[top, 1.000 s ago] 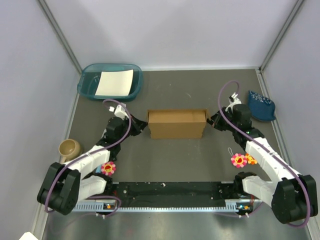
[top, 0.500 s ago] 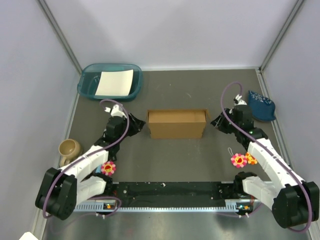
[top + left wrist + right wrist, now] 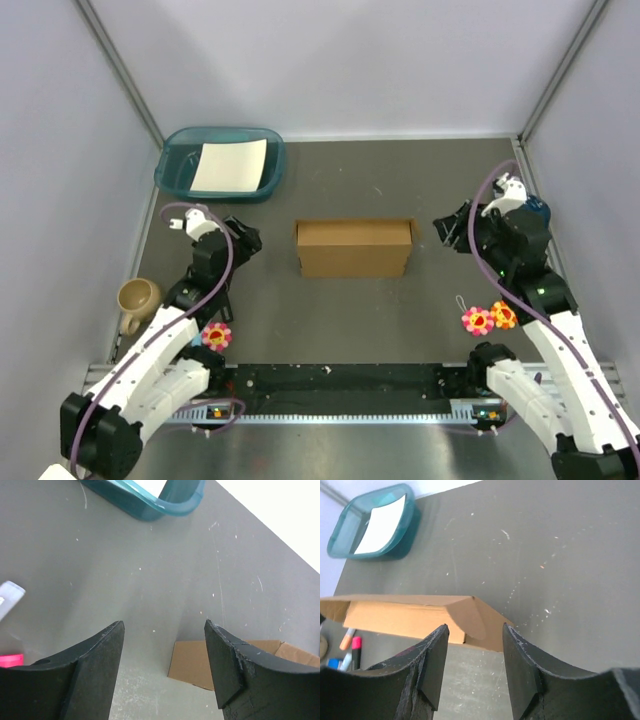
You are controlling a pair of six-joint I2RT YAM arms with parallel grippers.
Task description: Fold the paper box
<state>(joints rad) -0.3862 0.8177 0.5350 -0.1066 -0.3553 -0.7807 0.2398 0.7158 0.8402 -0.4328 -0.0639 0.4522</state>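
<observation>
The top view looks down from behind the arms over the table, while each wrist view looks low and close between its fingers, from opposite sides, at the box and tray all three share.

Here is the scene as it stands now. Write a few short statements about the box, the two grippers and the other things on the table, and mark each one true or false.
1. The paper box lies inside the teal tray. False: it lies on the table; the tray holds only a white sheet.
2. The left gripper and the right gripper are both open and hold nothing. True.
3. The left gripper touches the box. False: bare table shows between them.
4. A beige mug stands near the table's left edge. True.
</observation>
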